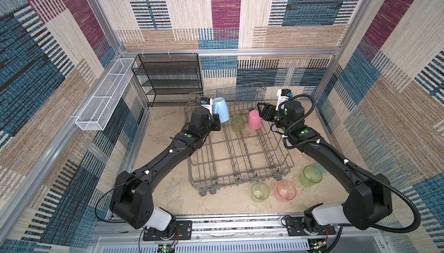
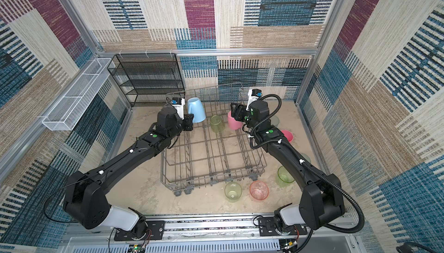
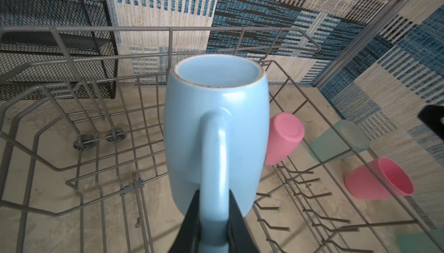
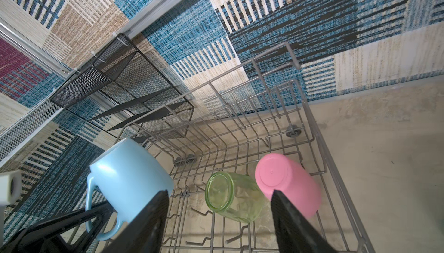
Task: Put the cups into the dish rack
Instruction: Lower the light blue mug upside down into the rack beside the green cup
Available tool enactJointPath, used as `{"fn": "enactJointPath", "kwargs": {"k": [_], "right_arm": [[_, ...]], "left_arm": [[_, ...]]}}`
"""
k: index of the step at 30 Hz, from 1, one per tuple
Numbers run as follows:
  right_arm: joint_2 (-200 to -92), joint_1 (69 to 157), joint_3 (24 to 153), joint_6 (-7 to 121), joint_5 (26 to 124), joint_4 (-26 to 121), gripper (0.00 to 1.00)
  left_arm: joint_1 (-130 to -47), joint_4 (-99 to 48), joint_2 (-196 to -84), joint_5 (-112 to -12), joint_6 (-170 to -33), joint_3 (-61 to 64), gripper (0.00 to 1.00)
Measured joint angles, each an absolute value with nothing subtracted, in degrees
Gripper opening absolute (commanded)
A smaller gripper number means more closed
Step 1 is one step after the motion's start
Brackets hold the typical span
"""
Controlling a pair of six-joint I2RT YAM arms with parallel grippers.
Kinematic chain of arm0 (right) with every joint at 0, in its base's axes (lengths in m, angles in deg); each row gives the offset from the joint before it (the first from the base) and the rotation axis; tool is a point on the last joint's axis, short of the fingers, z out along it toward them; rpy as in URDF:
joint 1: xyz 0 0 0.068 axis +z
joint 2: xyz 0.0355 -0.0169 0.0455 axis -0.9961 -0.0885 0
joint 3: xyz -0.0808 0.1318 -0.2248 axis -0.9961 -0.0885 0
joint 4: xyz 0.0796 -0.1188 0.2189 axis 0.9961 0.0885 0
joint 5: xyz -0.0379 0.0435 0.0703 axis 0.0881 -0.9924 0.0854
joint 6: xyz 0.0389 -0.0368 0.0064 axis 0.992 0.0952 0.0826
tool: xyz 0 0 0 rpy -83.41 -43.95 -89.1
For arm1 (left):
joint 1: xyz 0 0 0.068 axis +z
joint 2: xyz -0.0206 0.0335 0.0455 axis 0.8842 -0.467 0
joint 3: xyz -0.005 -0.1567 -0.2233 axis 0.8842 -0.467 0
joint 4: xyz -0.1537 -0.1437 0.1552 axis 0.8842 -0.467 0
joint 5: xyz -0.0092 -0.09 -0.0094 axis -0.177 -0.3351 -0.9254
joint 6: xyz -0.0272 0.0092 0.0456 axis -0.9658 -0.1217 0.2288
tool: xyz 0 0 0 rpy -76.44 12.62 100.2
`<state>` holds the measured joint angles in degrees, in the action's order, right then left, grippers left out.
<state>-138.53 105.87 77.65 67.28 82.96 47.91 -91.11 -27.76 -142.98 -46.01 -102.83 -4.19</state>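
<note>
My left gripper (image 3: 213,196) is shut on the handle of the light-blue mug (image 3: 216,119), which hangs tilted over the far left part of the grey wire dish rack (image 1: 240,179). In the rack's far row a yellow-green cup (image 4: 233,196) and a pink cup (image 4: 288,182) lean base up. My right gripper (image 4: 219,193) stands open above them, at the rack's right side, holding nothing. In front of the rack on the table are two yellow-green cups (image 1: 260,191) (image 1: 311,175) and a pink-orange cup (image 1: 286,190). To the right of the rack lie a pink cup (image 2: 287,135) and a teal cup (image 3: 341,141).
A black mesh shelf unit (image 1: 168,78) stands at the back left, close behind the rack. A long white mesh basket (image 1: 105,95) hangs on the left wall. Patterned walls close in the table on three sides.
</note>
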Motion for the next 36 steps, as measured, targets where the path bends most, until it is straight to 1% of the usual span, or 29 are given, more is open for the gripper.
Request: {"fn": "enactJointPath", "kwargs": {"k": [7,23,36], "right_arm": [[-137.72,104.37,75.82,67.23,83.37,47.85,0.7],[-135.42,101.55,71.49,67.26,83.33,46.76,0.7],[-136.32,100.67,71.01,67.23,82.72,44.9,0.7]], "left_arm": [[-92.33,-22.78,-144.4,-42.27,-100.4,-6.76,0.0],[-93.4,-12.87,-149.56,-40.72,-96.92,-10.2,0.0],[-93.56,-5.25,-153.53,-38.08,-96.49,-14.48,0.0]]}}
